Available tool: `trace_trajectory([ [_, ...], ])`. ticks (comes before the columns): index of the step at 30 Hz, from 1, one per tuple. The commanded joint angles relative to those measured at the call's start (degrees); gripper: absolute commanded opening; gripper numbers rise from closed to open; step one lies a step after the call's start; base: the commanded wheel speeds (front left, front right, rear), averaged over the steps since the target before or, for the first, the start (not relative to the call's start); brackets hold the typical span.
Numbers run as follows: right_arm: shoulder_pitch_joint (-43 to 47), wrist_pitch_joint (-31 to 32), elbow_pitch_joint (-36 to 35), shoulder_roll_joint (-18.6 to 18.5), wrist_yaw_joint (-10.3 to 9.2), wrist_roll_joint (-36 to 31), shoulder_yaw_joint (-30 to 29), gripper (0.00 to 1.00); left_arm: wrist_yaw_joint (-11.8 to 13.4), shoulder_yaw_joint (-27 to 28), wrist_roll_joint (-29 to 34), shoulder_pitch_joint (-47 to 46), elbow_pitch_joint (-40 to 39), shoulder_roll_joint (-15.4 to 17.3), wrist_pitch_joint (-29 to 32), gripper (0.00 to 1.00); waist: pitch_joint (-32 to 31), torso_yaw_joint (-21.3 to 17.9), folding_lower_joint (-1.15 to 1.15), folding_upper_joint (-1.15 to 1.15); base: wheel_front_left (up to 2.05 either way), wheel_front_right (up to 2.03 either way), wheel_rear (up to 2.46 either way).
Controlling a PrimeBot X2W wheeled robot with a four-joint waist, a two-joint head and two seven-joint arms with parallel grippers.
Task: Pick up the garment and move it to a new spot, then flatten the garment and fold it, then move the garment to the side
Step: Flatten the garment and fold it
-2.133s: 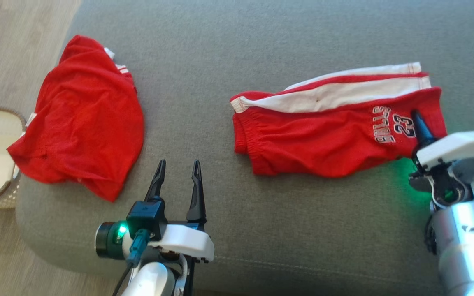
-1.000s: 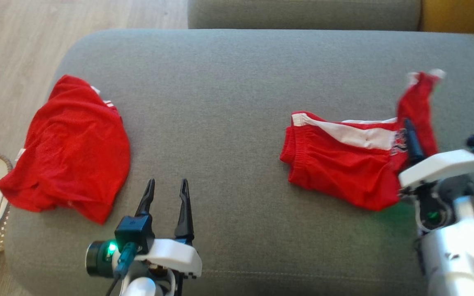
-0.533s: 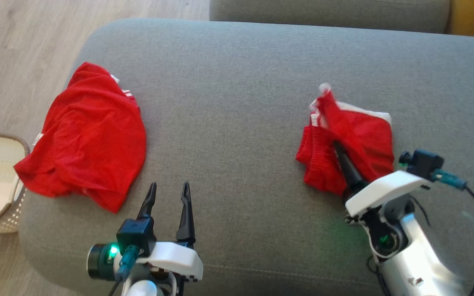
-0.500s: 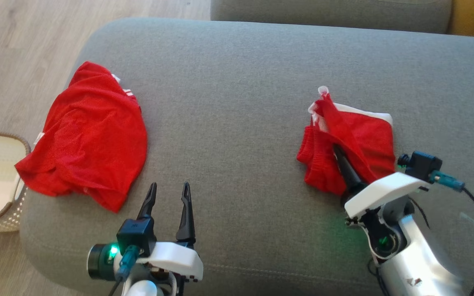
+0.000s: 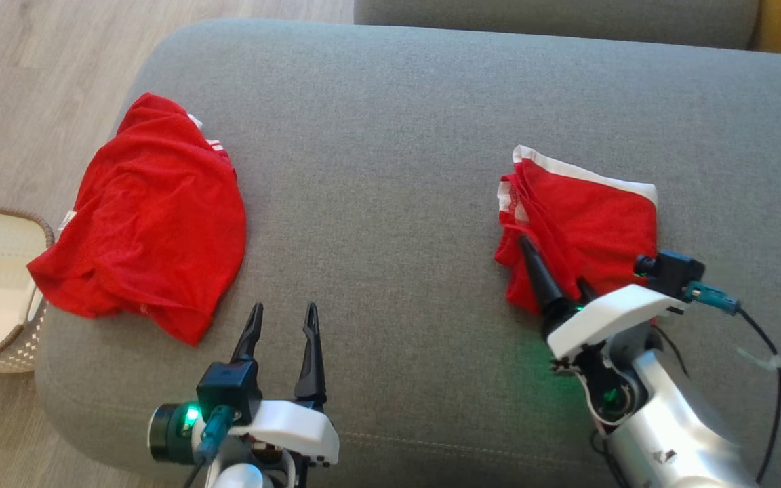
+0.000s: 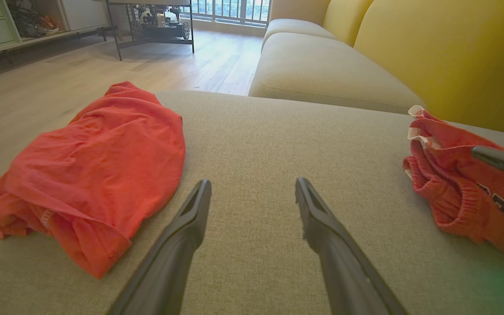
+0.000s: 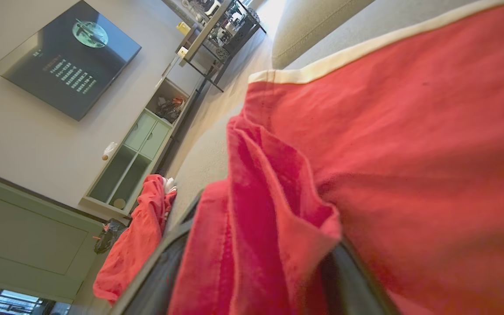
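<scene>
The red shorts with white trim (image 5: 594, 224) lie folded into a compact bundle at the right centre of the head view, on the grey fabric cushion (image 5: 377, 169), white edging along their upper border and the elastic waistband bunched on their left. The right gripper (image 5: 550, 260) reaches in from the lower right of that frame with its two dark fingers spread apart. The longer-showing one lies along the bundle's left edge and the other pokes up just beside it, over the cloth. In the right wrist view a loose fold of the shorts (image 7: 409, 153) drapes between the fingers (image 7: 352, 284) and hides their tips; they are parted, not pinching it. The left gripper (image 5: 283, 308) sits at the lower middle of the head view, jaws wide and holding nothing, over bare cushion. In its own wrist view the left gripper (image 6: 253, 183) points across the cushion with the shorts (image 6: 453, 192) at the right edge of the frame. A crumpled red mesh shirt (image 5: 153, 217) lies at the left of the head view, well apart from the shorts, near the cushion's rounded corner. A pale woven basket (image 5: 21, 352) stands at the left edge on the light wooden floor (image 5: 24, 68). A yellow sofa back (image 6: 453, 52) rises at the upper right of the left wrist view.
</scene>
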Motion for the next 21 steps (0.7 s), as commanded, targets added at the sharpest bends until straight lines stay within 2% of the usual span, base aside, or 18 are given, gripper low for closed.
trace_trajectory([
  [1, -1.87, -0.81, -3.02, 0.45, -0.01, 1.8, 3.62, 1.0, 0.44, 1.43, -0.54, -1.74, -1.41, 0.05, -0.3, 1.0, 0.15, -0.19, 0.0, 0.0, 0.0, 0.0, 0.0],
  [8, -0.85, -1.18, -4.35, 0.45, -0.01, 4.19, 9.27, 1.0, 0.39, 1.11, -0.57, -2.06, -1.08, 0.05, -0.3, 1.0, 0.26, -0.53, 0.0, 0.0, 0.0, 0.0, 0.0],
  [15, -1.07, 0.34, 0.31, 0.45, -0.01, 5.11, 12.79, 1.0, 0.25, 1.04, -0.28, -2.24, -0.87, 0.05, -0.3, 1.0, 0.27, -0.68, 0.0, 0.0, 0.0, 0.0, 0.0],
  [21, -1.91, -0.56, 0.44, 0.45, -0.01, 7.66, 13.88, 1.0, 0.11, 1.78, -0.08, -1.8, -0.63, 0.05, -0.3, 1.0, -0.75, -1.8, 0.0, 0.0, 0.0, 0.0, 0.0],
])
